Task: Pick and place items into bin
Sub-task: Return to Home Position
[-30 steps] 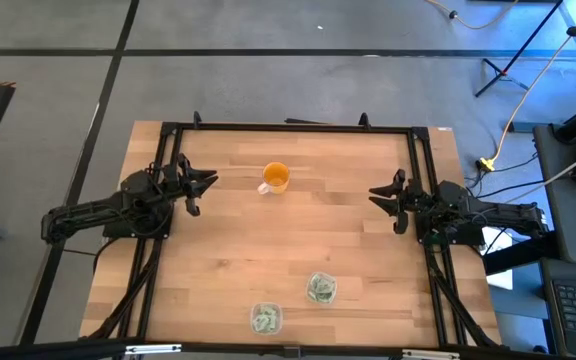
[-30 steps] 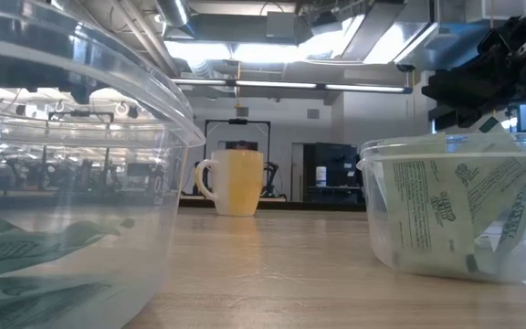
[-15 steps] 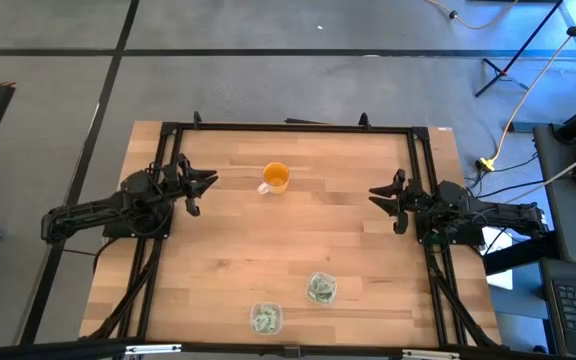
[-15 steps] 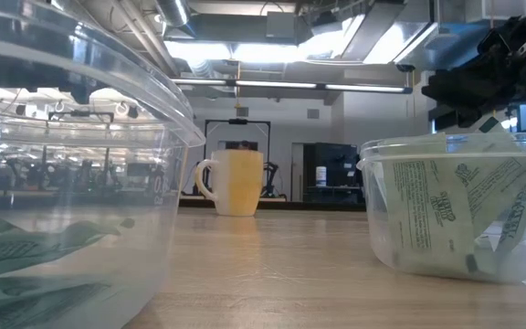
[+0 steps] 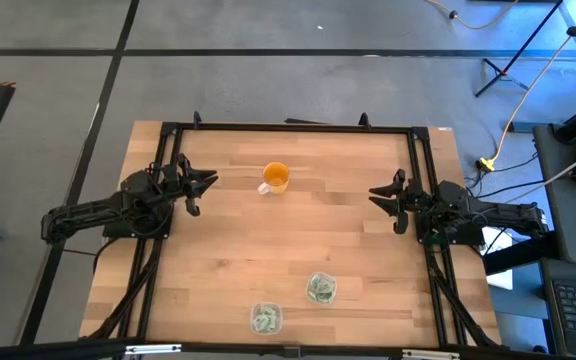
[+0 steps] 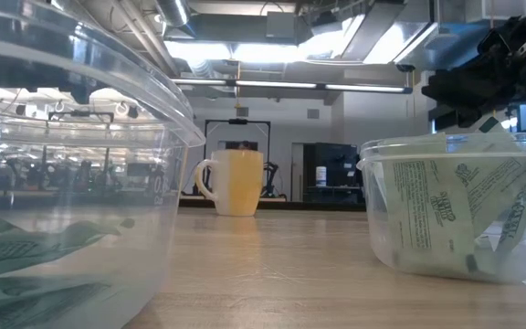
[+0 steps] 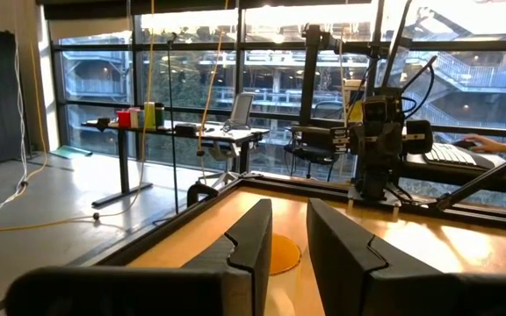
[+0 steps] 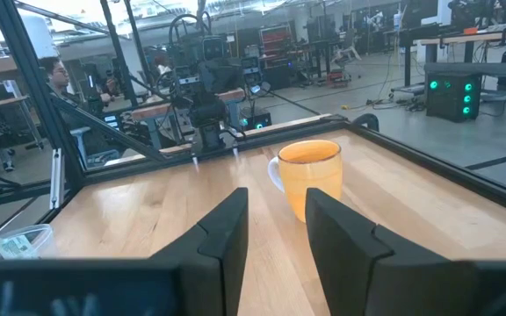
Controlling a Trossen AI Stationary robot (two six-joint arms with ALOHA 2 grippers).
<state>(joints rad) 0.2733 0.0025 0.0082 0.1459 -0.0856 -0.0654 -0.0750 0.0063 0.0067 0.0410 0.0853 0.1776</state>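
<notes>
Packets (image 6: 432, 215) are lying heaped in two clear bins (image 6: 446, 143) near the tabletop (image 5: 298, 230) front edge, likely light, thin, floppy, best pinched across an edge; left gripper (image 5: 200, 185) and right gripper (image 5: 383, 196) are hovering far apart, slightly parted, empty.

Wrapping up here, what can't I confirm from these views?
1. Packet count: in the high view the packets in the left bin and right bin are too small to count.
2. Left bin, low view: cut off by the picture's edges, its packets dim through the wall.
3. Orange cup, left wrist view: mostly hidden behind the fingers of the left gripper.
</notes>
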